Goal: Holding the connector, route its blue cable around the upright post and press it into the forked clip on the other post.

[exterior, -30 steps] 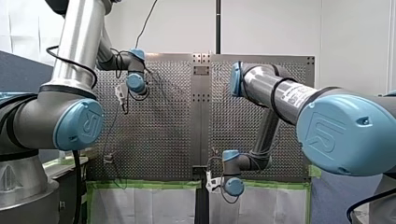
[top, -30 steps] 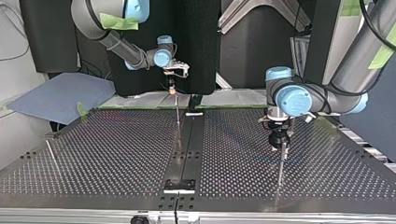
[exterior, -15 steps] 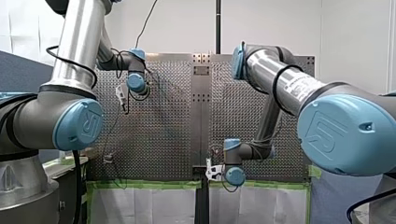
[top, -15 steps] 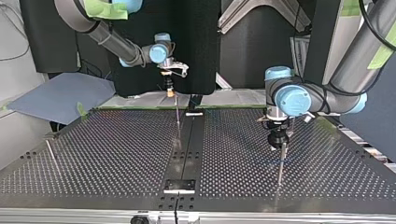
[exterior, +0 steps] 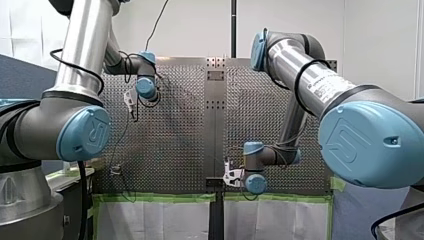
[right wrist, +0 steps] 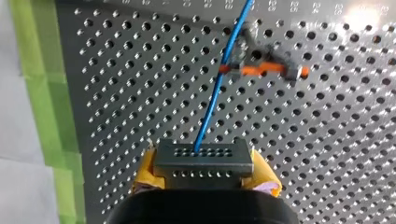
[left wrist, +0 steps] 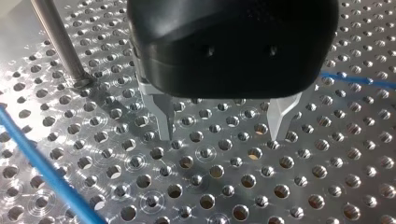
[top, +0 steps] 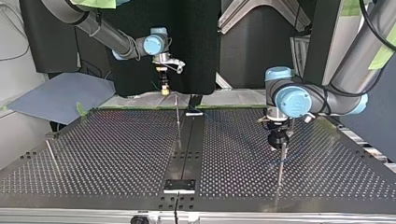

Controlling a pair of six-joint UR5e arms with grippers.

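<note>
my right hand (right wrist: 204, 164) was clenched on the connector (right wrist: 204, 156), with its yellow pads (right wrist: 142, 175) against the block's two sides. it hung in the air near the table's (right wrist: 140, 102) edge lined with green tape (right wrist: 42, 93), about the middle of that edge in the top view. the cable (right wrist: 219, 84) ran from the connector's face out over the table and passed right beside one end of an orange clip (right wrist: 264, 69). i could not tell whether it touched the clip.

my left hand (left wrist: 220, 136) was released, its metal fingers (left wrist: 163, 116) spread and empty, with the tips just above the holes. a post (left wrist: 56, 39) stood upright beside it, apart from the fingers. one run of cable crossed the table on the post's side of the hand, and another showed thinly on the other side. in the top view this hand was well apart from the right one and further in from the taped edge.
</note>
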